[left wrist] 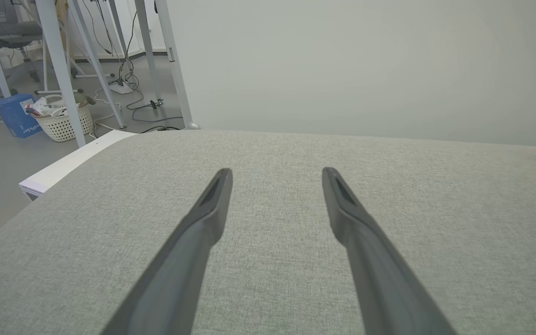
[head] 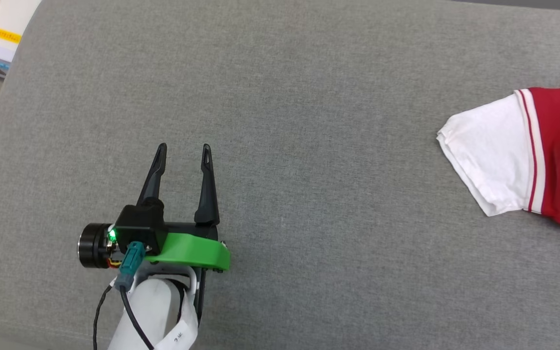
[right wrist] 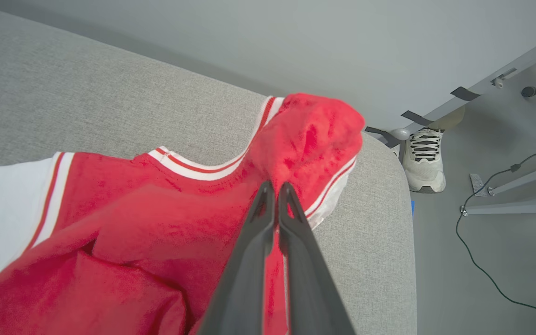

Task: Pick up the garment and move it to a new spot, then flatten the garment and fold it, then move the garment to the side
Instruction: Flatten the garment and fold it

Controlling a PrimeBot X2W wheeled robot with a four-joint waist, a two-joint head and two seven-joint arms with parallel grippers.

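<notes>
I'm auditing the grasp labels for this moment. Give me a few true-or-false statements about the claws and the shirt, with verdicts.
1. The left claw stands open over the grey fabric-covered surface, holding nothing. True.
2. The right claw is wide open above the red jersey T-shirt with white sleeves. False: its fingers are shut, pinching bunched red fabric.
3. The T-shirt lies flat and neatly folded. False: it is rumpled and bunched.
4. A white laced sneaker stands on the floor beyond the surface's corner. True.
</notes>
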